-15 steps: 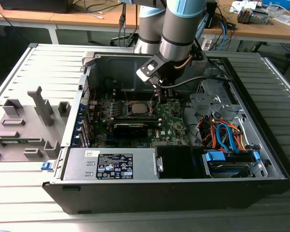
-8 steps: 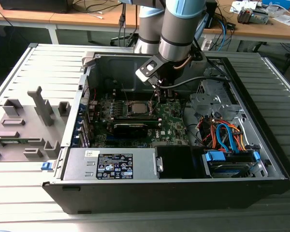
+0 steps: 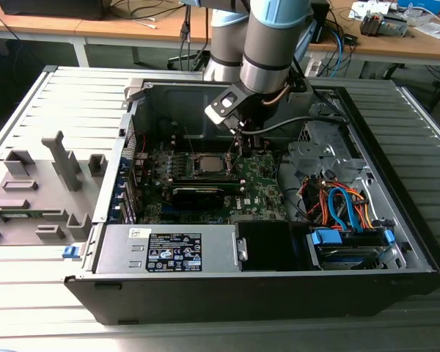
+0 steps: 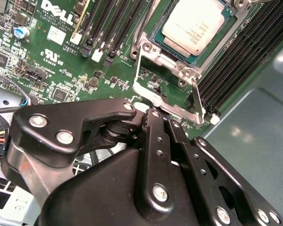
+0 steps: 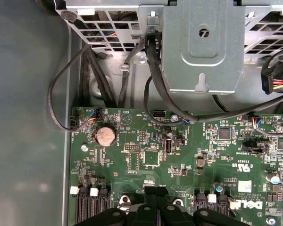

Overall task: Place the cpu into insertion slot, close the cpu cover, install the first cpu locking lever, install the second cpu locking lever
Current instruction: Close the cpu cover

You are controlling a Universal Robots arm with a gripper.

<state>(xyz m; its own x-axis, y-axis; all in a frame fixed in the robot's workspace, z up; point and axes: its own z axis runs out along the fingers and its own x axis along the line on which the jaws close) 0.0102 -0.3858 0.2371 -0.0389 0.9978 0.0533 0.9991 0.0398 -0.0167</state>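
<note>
The arm (image 3: 268, 44) is showing thick silver-grey cylindrical segments in the exterior view, with a pale blue cap (image 3: 282, 9) sitting at twelve o'clock of the upper joint. A grey wrist block (image 3: 224, 108) is carrying a dark face, and a grey cable (image 3: 286, 125) is trailing from it toward three o'clock. In the second wrist view the gripper (image 4: 153, 115) is appearing as matte black linkage bars, with round silver screws (image 4: 64, 137) glinting at the pivots.

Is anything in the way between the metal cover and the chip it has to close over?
Nothing visible is. The cover stands tilted up beside the chip, which sits in the green board, with nothing between them. The gripper is at the cover's raised edge.
</note>
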